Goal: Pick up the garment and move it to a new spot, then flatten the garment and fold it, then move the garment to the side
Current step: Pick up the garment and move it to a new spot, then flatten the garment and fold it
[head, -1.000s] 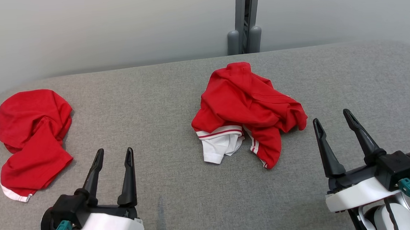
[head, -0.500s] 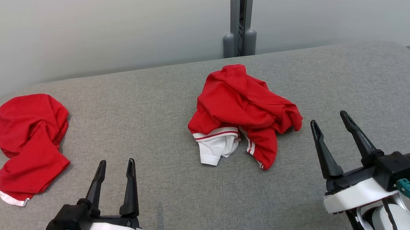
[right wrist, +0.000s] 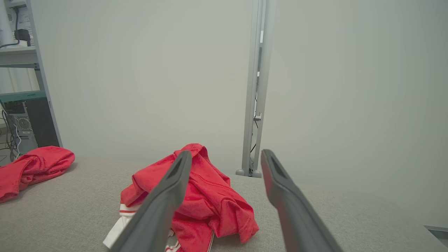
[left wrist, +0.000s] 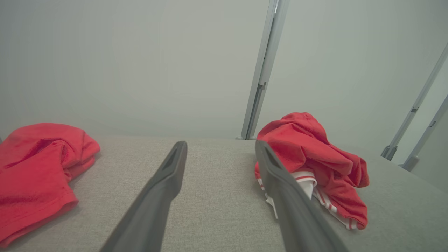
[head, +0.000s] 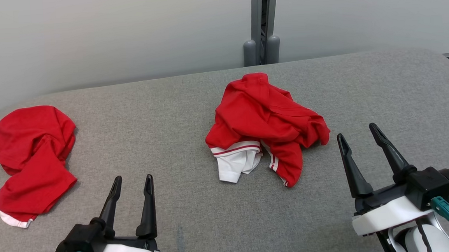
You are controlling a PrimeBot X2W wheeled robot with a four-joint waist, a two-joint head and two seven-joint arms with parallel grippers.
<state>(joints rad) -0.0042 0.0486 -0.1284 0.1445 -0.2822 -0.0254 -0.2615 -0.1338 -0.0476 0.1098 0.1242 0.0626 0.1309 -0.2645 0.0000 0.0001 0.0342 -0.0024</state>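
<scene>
We see two red shirts on one grey table (head: 161, 118). The middle shirt (head: 265, 119) lies bunched in a heap in the middle of the table, a bit closer to the far edge. A white part with red stripes pokes out on the side closest to us. The other shirt (head: 31, 157) lies crumpled by the left edge.

We have two grippers, both low by the near edge. The left gripper (head: 133, 179) has its fingers apart and holds nothing. The right gripper (head: 356, 131) has its fingers apart too, and it is empty. Its tips are near the right side of the middle shirt but do not touch it.

We think the middle shirt is the one to pick up. It looks soft, light and floppy, so it should hang down and change shape when lifted. It will not break. A good place to pinch looks like the thick red fold on its right side, or the striped white edge.
</scene>
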